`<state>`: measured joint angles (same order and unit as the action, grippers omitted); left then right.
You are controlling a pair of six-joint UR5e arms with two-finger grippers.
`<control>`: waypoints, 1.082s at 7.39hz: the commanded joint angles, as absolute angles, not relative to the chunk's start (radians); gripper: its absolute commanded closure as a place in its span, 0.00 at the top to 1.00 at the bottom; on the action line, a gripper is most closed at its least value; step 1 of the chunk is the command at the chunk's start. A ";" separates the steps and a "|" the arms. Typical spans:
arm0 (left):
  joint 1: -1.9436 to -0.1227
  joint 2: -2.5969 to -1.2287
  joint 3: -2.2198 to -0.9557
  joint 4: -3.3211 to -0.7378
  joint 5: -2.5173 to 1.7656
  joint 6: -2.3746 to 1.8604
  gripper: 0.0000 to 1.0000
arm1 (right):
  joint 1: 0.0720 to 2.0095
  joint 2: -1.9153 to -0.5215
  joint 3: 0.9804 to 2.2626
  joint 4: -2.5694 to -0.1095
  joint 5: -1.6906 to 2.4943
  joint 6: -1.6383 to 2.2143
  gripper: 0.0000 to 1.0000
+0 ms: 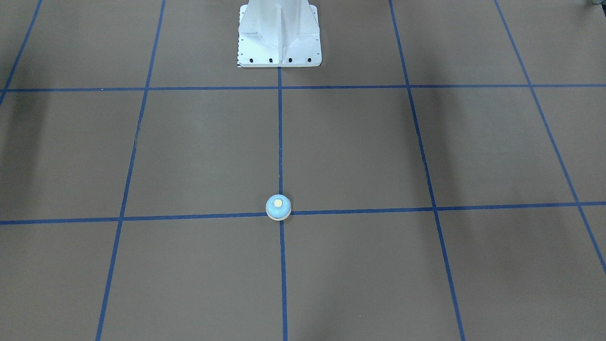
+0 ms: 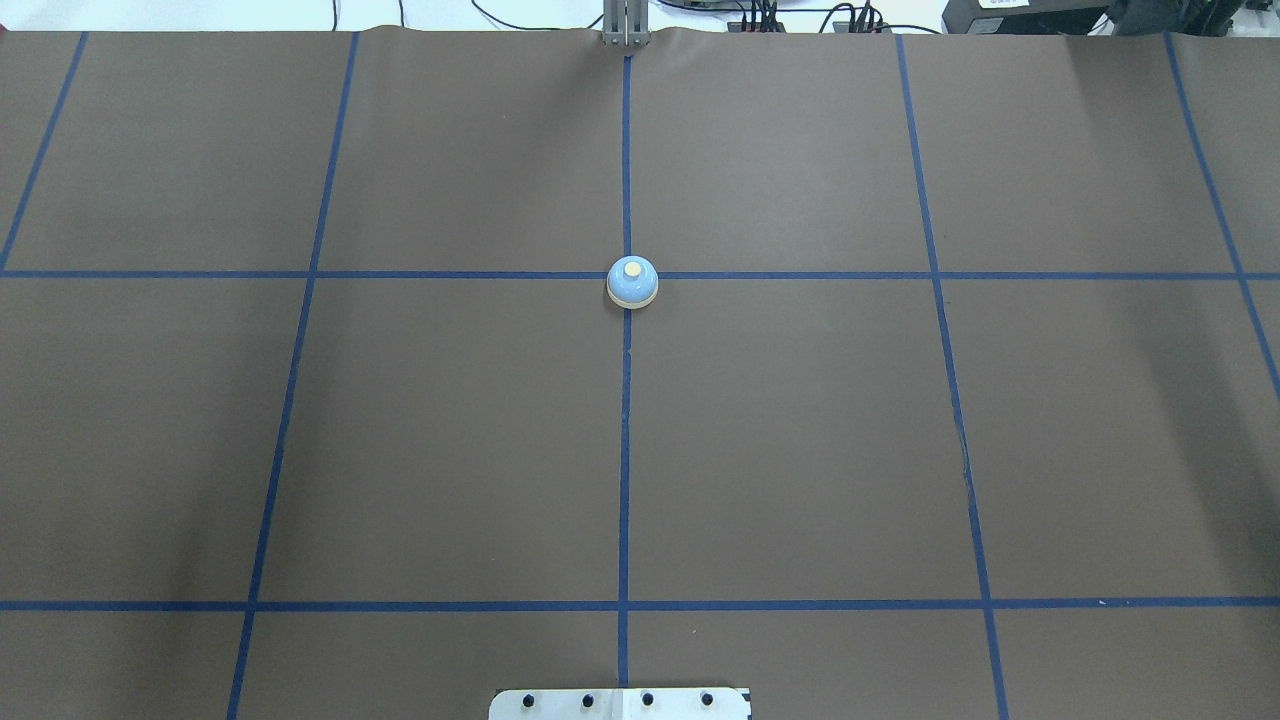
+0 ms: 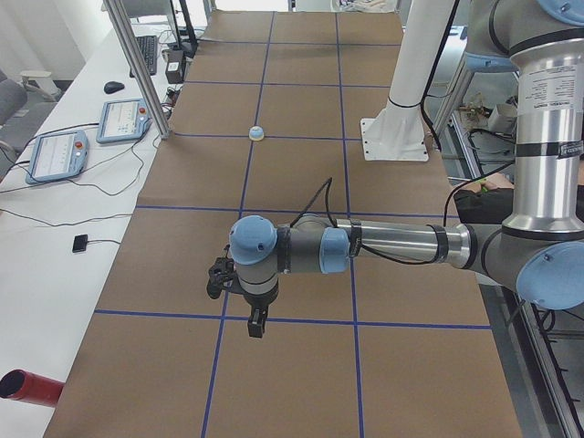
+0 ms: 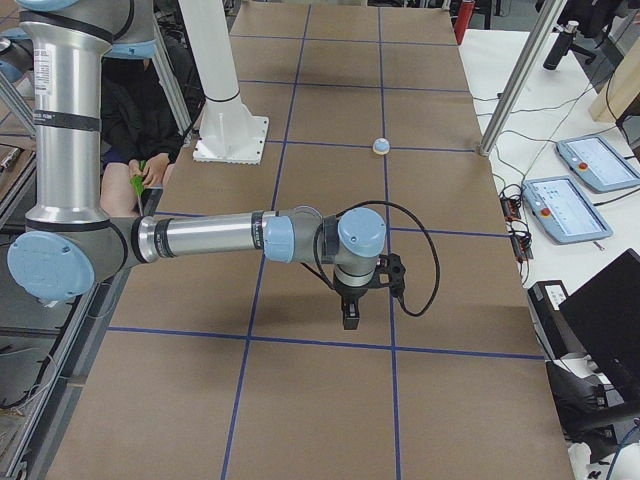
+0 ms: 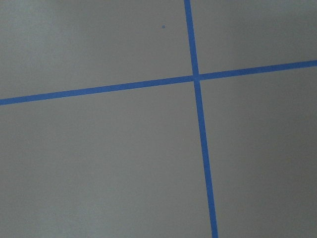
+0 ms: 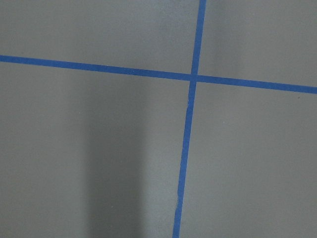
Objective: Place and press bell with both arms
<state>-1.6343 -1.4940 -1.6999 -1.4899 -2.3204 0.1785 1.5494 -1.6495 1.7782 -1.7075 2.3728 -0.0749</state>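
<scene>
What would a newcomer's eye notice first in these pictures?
The light-blue bell stands alone where two blue tape lines cross, in the middle of the brown table. In the side views the left arm and the right arm stretch out over the table's ends, far from the bell.

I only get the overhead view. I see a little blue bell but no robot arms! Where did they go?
Observer: They're out at the sides. The left arm reaches over the left end of the table, far from the bell.
Operator: And the other one?
Observer: The right arm reaches over the right end, its end effector pointing down above the table.
Operator: Are they holding anything?
Observer: I see nothing in them, but I can't tell if they're open or shut. The wrist cameras show only brown table and crossing blue tape lines.
</scene>
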 commanded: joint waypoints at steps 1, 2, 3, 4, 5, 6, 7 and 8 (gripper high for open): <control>-1.634 -1.480 -1.703 -1.491 -2.319 0.176 1.00 | 1.549 -1.651 1.779 -1.712 2.375 -0.074 1.00; -1.632 -1.480 -1.703 -1.491 -2.319 0.175 1.00 | 1.549 -1.651 1.781 -1.712 2.376 -0.074 1.00; -1.631 -1.482 -1.710 -1.491 -2.319 0.175 1.00 | 1.549 -1.651 1.781 -1.712 2.376 -0.074 1.00; -1.631 -1.482 -1.713 -1.491 -2.319 0.176 1.00 | 1.549 -1.651 1.781 -1.712 2.376 -0.074 1.00; -1.631 -1.482 -1.713 -1.505 -2.319 0.175 1.00 | 1.549 -1.651 1.776 -1.710 2.376 -0.075 1.00; -1.631 -1.482 -1.713 -1.509 -2.318 0.175 1.00 | 1.549 -1.651 1.776 -1.710 2.376 -0.075 1.00; -1.631 -1.482 -1.713 -1.509 -2.319 0.175 1.00 | 1.549 -1.651 1.775 -1.709 2.376 -0.075 1.00; -1.629 -1.482 -1.713 -1.509 -2.318 0.175 1.00 | 1.549 -1.651 1.775 -1.709 2.378 -0.075 1.00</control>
